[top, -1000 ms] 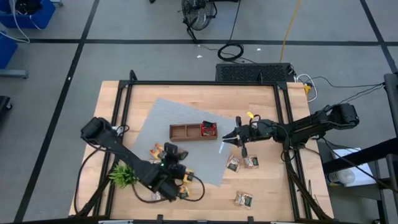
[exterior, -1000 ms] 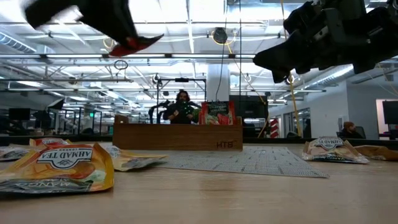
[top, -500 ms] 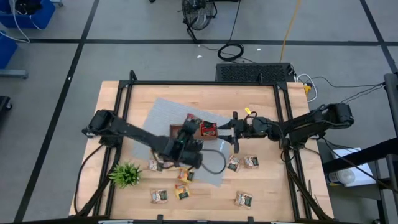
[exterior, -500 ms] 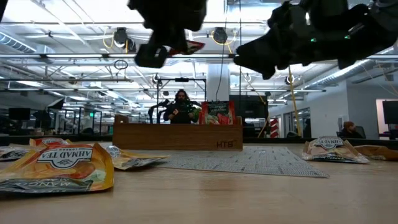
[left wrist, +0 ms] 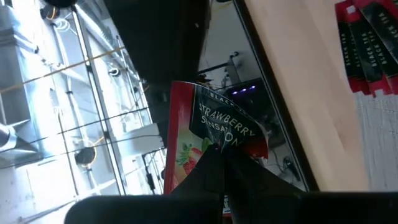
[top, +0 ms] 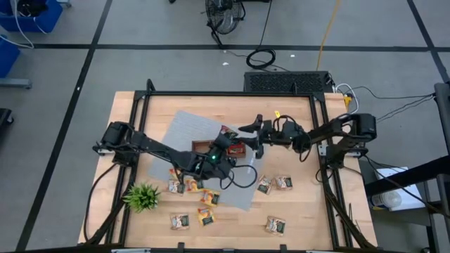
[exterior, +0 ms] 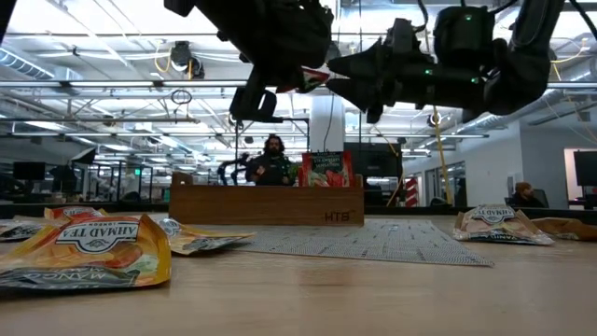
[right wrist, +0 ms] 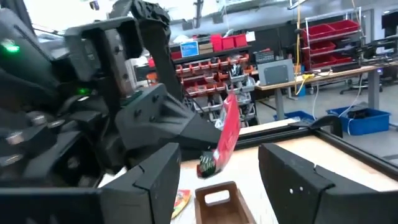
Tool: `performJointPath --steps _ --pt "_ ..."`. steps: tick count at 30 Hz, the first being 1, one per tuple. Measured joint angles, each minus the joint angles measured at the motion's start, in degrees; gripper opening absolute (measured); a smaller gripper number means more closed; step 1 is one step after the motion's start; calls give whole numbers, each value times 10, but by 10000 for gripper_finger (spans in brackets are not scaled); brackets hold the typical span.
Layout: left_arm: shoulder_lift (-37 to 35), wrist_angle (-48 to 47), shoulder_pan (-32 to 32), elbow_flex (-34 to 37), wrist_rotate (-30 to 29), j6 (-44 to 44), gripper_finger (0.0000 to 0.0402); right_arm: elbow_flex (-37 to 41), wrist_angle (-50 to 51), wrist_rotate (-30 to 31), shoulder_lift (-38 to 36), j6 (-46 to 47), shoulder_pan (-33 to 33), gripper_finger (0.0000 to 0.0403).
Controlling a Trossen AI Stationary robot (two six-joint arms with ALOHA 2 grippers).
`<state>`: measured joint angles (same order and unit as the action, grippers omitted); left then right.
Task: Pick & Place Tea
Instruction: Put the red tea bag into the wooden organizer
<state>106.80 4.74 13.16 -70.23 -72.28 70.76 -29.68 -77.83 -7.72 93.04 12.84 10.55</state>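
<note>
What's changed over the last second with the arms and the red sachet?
The left gripper, shut on a red strawberry tea sachet, swung from the table's near left corner up over the brown wooden three-compartment tray. The right gripper opened and shifted toward the tray, now facing the sachet. The tray, the loose sachets and the small green plant stayed put.

Seen from above, the left gripper [top: 226, 138] holds a red tea sachet [top: 228, 131] over the right end of the wooden tray [top: 204, 147], which sits on a grey mat [top: 179, 130] mid-table. The right gripper [top: 247, 133] reaches in just beside it, fingers apart. Loose sachets [top: 274, 183] lie toward the near edge, and a green plant [top: 141, 197] stands near the near-left corner.
</note>
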Motion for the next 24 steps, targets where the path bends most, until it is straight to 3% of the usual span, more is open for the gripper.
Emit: performJointPath --steps 11,24 --pt "0 62 -11 0 -6 38 3 -74 2 -37 69 15 -3 197" --pt "-1 58 -3 -1 -28 24 3 -76 -20 -44 72 14 11 174"
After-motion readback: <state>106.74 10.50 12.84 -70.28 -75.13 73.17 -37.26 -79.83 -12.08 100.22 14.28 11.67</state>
